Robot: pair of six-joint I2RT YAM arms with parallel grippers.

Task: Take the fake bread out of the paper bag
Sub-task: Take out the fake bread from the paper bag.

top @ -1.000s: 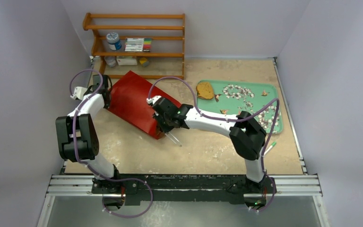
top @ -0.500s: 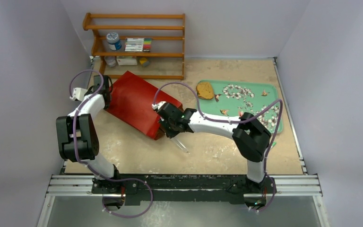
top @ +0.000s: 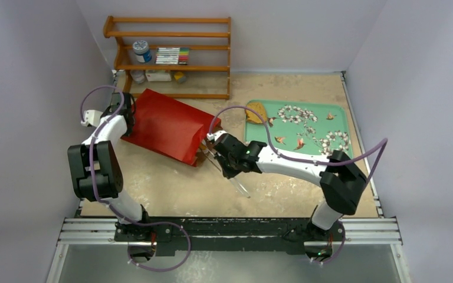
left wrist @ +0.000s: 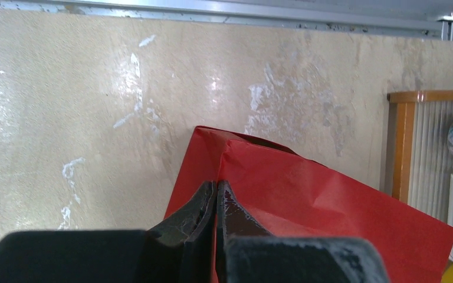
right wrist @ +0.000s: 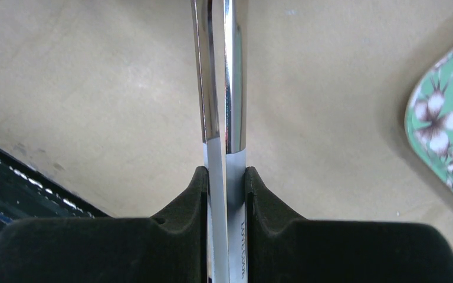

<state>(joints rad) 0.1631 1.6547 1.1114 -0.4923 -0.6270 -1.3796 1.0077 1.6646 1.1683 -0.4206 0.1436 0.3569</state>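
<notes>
The glossy red paper bag [top: 166,125] lies on its side on the table, its mouth facing right, where brown shows at the opening [top: 202,154]. My left gripper [top: 126,113] is shut on the bag's closed far-left end; its fingertips [left wrist: 216,187] pinch a red fold [left wrist: 330,200]. My right gripper [top: 231,170] is shut on metal tongs [top: 242,186], just right of the bag's mouth; the tong arms [right wrist: 218,88] are pressed together over bare table. One round brown bread slice [top: 255,113] lies on the tray's left end. The other breads are hidden.
A green flowered tray [top: 324,124] sits at the back right; its edge shows in the right wrist view [right wrist: 448,118]. A wooden shelf [top: 171,56] with jars and boxes stands at the back, close behind the bag; it also shows in the left wrist view [left wrist: 402,147].
My right gripper has drawn the tongs away from the bag's mouth, rightward and toward the near edge. My left gripper has swung the bag's closed end, so the bag lies more level.
</notes>
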